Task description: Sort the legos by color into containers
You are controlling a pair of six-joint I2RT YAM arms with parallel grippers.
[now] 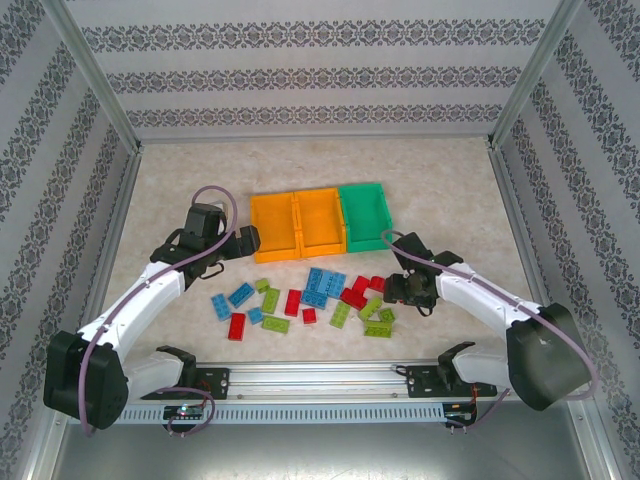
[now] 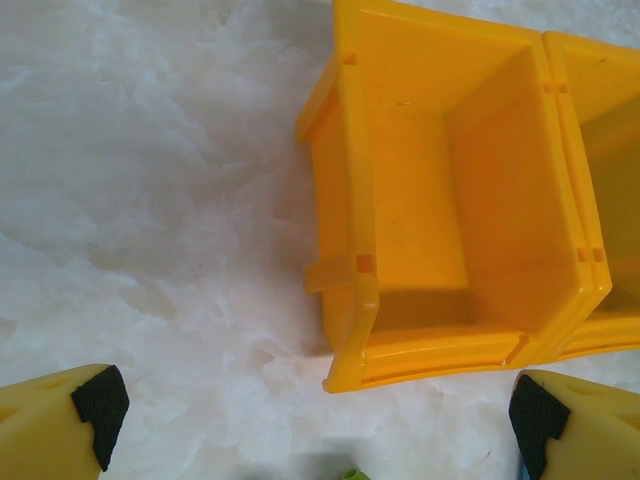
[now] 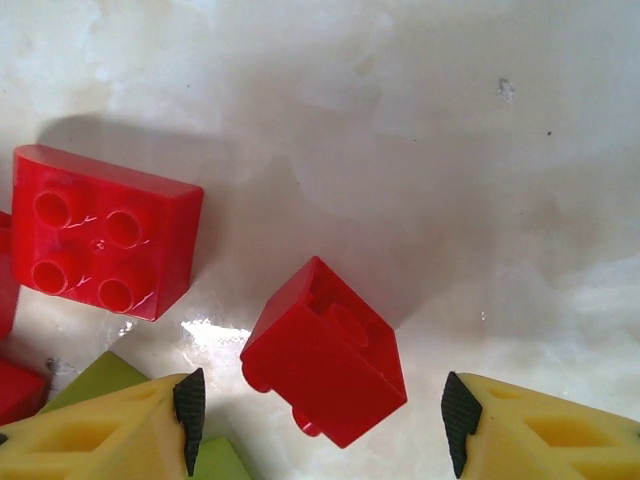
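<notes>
Right gripper (image 3: pixel 320 415) hung spread open astride a tipped red brick (image 3: pixel 325 365) on the table (image 3: pixel 450 150), near the green bin (image 1: pixel 365 205); closing on its slanted faces could squirt it sideways.

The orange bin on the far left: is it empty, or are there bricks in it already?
Empty. Seen from the left wrist camera, the orange bin has a bare floor and walls, with nothing lying inside.
</notes>
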